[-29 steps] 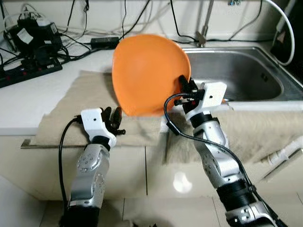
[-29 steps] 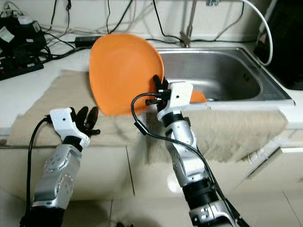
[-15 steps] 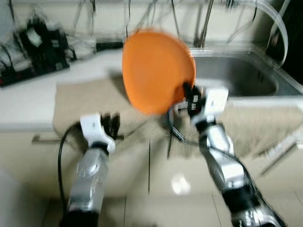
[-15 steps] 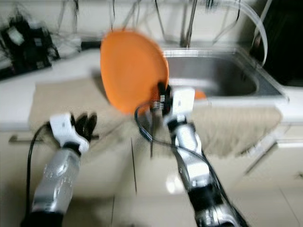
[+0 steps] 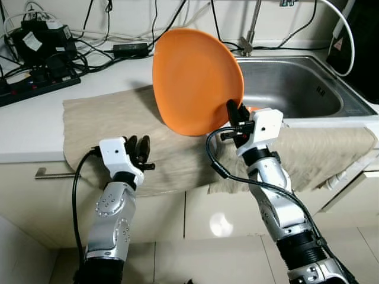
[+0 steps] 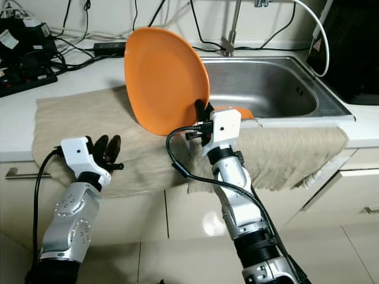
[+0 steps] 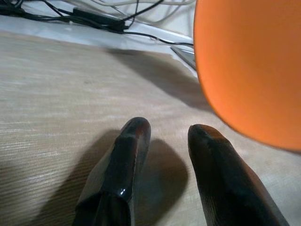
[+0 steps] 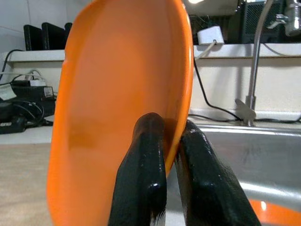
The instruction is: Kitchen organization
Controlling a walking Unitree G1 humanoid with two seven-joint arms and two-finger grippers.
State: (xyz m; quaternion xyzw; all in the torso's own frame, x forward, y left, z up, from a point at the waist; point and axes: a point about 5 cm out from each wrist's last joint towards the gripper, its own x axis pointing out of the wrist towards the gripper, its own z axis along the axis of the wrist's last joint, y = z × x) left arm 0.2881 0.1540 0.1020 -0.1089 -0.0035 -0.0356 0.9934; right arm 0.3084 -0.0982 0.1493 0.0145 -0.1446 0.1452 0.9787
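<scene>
**Orange plate held upright over the bench edge**

The right gripper (image 5: 235, 112) pinches the lower rim of an orange plate (image 5: 196, 81), one finger on each face of the rim; the right wrist view shows the two black fingers (image 8: 143, 165) pressed against the plate with its edge between them; the plate stands nearly upright, tilted a little, raised above a beige cloth (image 5: 100, 118) that is spread over the white bench (image 5: 29, 127) and hangs down over its front edge; the plate sits just left of the steel sink (image 5: 296, 89), and part of its rim overlaps the sink's near corner in the head views.

The left gripper (image 5: 140, 149) hovers at the front edge of the bench over the cloth, holding nothing; in the left wrist view its fingers (image 7: 127, 155) are slightly apart, tips close above the cloth, with the plate near but not touching them.

Inside the sink lies something else orange (image 6: 234, 111), mostly hidden behind the right gripper, possibly a second dish; a tap (image 5: 251, 29) rises behind the sink; a black power strip (image 5: 35, 86) and a tangle of cables (image 5: 106, 44) lie on the bench at the back left.
</scene>
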